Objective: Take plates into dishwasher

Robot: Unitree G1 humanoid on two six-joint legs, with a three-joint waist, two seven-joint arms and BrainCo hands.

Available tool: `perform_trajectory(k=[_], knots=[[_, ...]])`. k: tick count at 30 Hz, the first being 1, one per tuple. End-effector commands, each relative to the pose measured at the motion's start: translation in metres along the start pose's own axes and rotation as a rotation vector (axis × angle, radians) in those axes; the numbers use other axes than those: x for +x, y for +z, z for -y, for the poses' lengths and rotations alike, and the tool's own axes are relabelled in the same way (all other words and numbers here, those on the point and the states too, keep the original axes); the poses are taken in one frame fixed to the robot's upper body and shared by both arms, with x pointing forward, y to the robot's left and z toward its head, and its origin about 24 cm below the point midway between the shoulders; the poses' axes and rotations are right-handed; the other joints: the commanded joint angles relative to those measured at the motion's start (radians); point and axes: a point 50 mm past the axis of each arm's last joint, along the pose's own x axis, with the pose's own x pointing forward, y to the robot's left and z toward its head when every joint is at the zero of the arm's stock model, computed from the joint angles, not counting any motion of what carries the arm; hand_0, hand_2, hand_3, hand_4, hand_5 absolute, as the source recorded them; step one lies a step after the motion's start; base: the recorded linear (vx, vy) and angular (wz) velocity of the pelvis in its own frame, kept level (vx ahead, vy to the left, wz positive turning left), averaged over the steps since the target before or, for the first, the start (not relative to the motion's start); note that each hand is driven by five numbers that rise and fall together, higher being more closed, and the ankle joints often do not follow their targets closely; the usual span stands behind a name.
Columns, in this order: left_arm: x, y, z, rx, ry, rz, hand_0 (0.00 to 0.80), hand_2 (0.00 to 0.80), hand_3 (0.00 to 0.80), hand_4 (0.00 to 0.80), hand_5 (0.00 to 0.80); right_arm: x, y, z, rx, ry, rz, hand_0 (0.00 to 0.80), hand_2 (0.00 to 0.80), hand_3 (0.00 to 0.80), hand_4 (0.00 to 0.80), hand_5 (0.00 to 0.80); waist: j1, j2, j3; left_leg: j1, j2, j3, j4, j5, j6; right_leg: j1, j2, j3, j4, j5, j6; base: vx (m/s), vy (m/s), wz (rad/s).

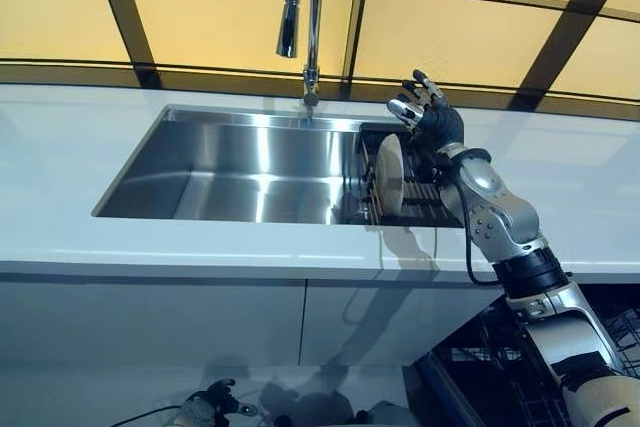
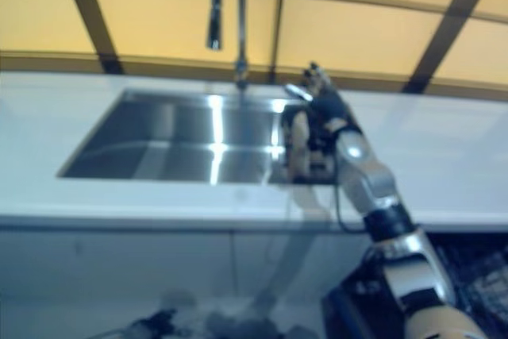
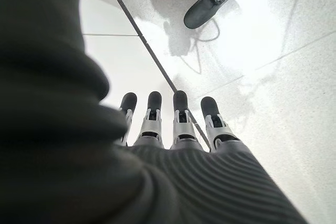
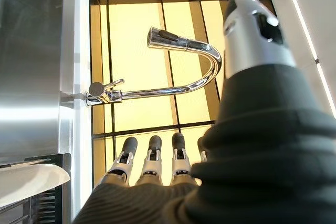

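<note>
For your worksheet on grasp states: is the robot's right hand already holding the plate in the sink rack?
No: the right hand hovers open above the plate, fingers straight, holding nothing.

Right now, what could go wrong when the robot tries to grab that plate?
The plate stands on edge in the dark rack at the sink; a nudge from the open right hand just above might tip it. The faucet is close, so lifting carelessly could bump it.

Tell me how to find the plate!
Look at the shiny steel sink under the tall curved faucet. At its right end sits a dark dish rack. The plate stands on edge in it, pale and round, the only dish there, just below the right robot hand.
</note>
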Motion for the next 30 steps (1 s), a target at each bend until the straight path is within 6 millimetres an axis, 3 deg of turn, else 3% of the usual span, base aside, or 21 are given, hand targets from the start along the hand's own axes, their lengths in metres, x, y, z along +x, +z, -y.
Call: perform_trajectory(k=[1,8,16,30], knots=[[0.002,0.019,-0.01,0.015,0.019,0.059,0.0,0.0,0.0,0.0,0.0,0.007,0.059,-0.006,0.032,-0.005,0.189,0.0,0.0,0.0,0.0,0.0,0.026,-0.023,-0.013,0.053,-0.102,0.0,-0.002,-0.104,-0.023,-0.081,0.011,-0.033,-0.101,0.366,0.018,0.0,0.0,0.0],[0.002,0.02,-0.014,0.007,0.027,0.054,0.0,0.0,0.0,0.0,0.0,0.012,0.04,0.014,-0.02,-0.048,0.063,0.0,0.0,0.0,0.0,0.0,0.022,-0.026,-0.014,0.054,-0.101,0.005,-0.002,-0.104,-0.024,-0.081,0.013,-0.03,-0.102,0.368,0.016,0.0,0.0,0.0],[0.002,0.019,-0.015,0.002,0.028,0.051,0.0,0.0,0.0,0.0,0.0,0.014,0.034,0.031,-0.043,-0.1,0.013,0.0,0.0,0.0,0.0,0.0,0.025,-0.026,-0.01,0.056,-0.103,-0.001,-0.002,-0.101,-0.024,-0.077,0.012,-0.031,-0.096,0.366,0.015,0.0,0.0,0.0],[0.002,0.018,-0.016,0.012,0.028,0.048,0.0,0.0,0.0,0.0,0.0,0.017,0.022,0.039,-0.077,-0.086,-0.084,0.0,0.0,0.0,0.0,0.0,0.033,-0.027,-0.001,0.055,-0.104,-0.011,-0.002,-0.1,-0.023,-0.081,0.011,-0.033,-0.091,0.362,0.013,0.0,0.0,0.0]])
